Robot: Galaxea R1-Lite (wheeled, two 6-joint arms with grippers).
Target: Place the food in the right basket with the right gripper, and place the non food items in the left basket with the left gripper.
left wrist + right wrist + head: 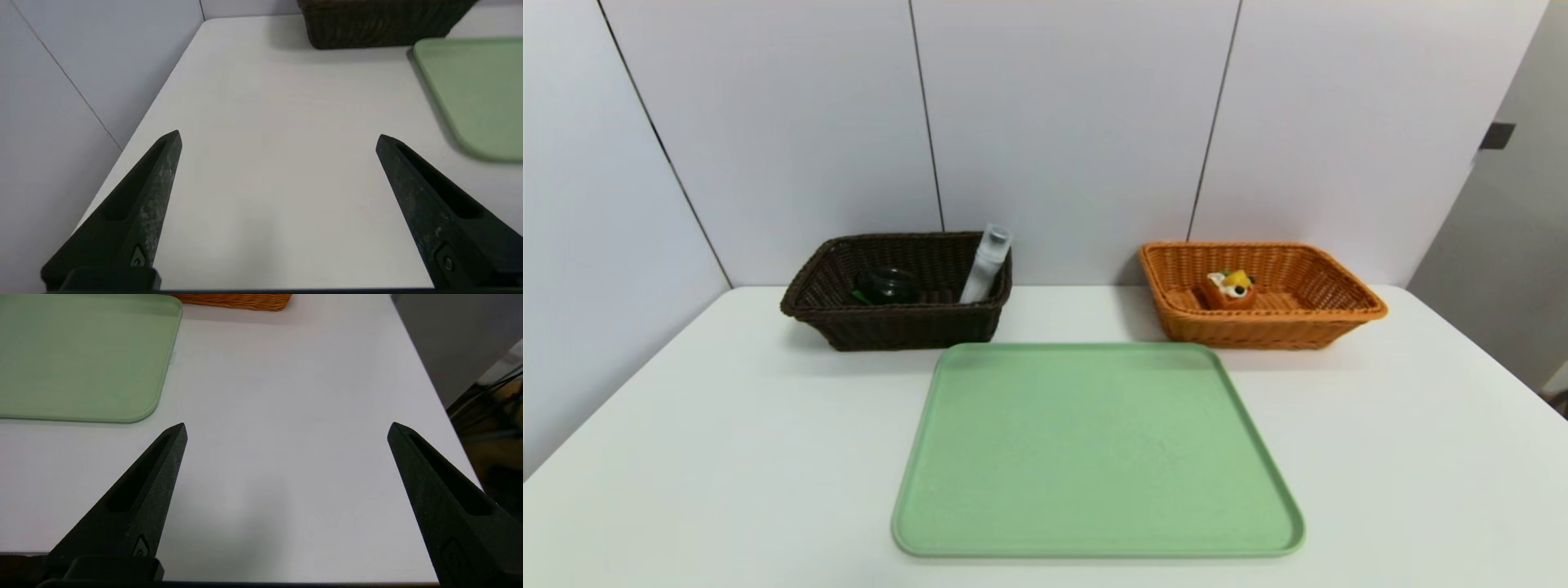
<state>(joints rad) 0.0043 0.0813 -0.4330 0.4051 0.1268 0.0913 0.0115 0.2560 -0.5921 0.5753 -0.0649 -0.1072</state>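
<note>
Pale panelled walls behind, white table (727,425) in front. At its middle, a green tray (1094,457), bare. Behind the tray's far left corner, the left basket (890,327), dark brown wicker; behind its far right corner, the right basket (1258,327), orange-tan.

Inside the dark one: a white bottle (985,265) with clear cap leaning against the near-right inner wall, a dark cup holder (888,284) low down, a sliver of green handle (858,296) beside it; spoon bowl not visible. Inside the orange one: the cake wedge (1230,289), upright on the basket floor.

Left gripper (278,141) over bare table, to the left of the tray, jaws spread wide, nothing between them. Right gripper (286,430) likewise over bare table, to the right of the tray, jaws wide apart and empty. Neither visible from the head view.

Judged from this: sorting apparently complete, food to the right, non-food to the left, nothing left on tray or table. Step in hand looks like standing clear after the last drop. Next move calls for no further grasp, only parking both arms clear of the baskets.
</note>
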